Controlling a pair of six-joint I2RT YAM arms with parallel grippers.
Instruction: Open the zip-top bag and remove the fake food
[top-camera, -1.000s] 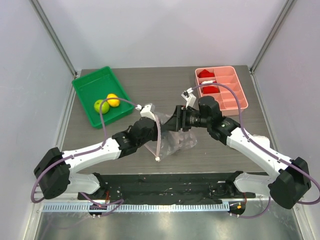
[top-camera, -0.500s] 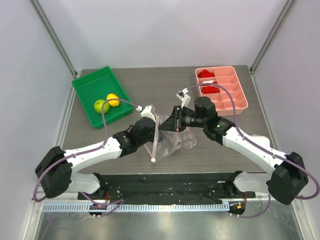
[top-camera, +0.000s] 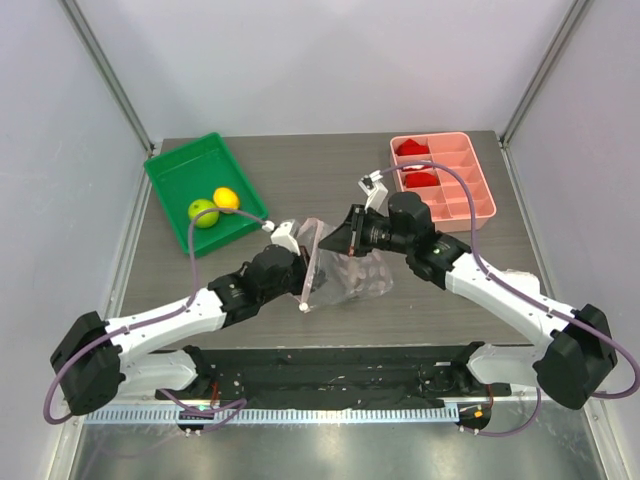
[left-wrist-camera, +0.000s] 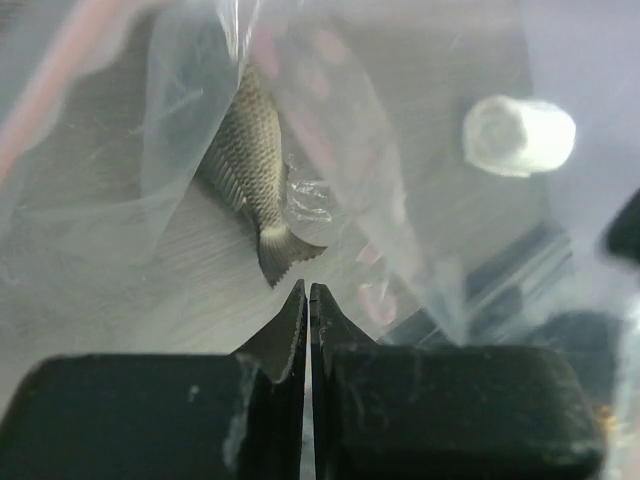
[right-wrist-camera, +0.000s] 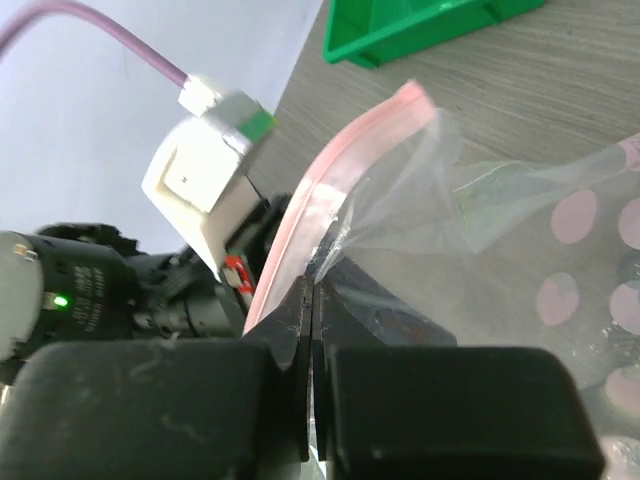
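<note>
Zip-top bag (top-camera: 350, 275): clear, crinkled, pale-dotted; mid-table, mouth end raised.
Pink zip strip (top-camera: 311, 265): stretched straight, slanting (sealed or parted, cannot tell).
Lime-green fruit (top-camera: 203, 212): inside green tray (top-camera: 180, 180), well apart from bag.
Yellow-orange fruit (top-camera: 226, 199): just beside it, same tray.

zip-top bag (top-camera: 345, 275) centre; fake food (top-camera: 203, 212) inside it.

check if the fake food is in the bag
In: the fake fish lies inside the zip-top bag.
</note>
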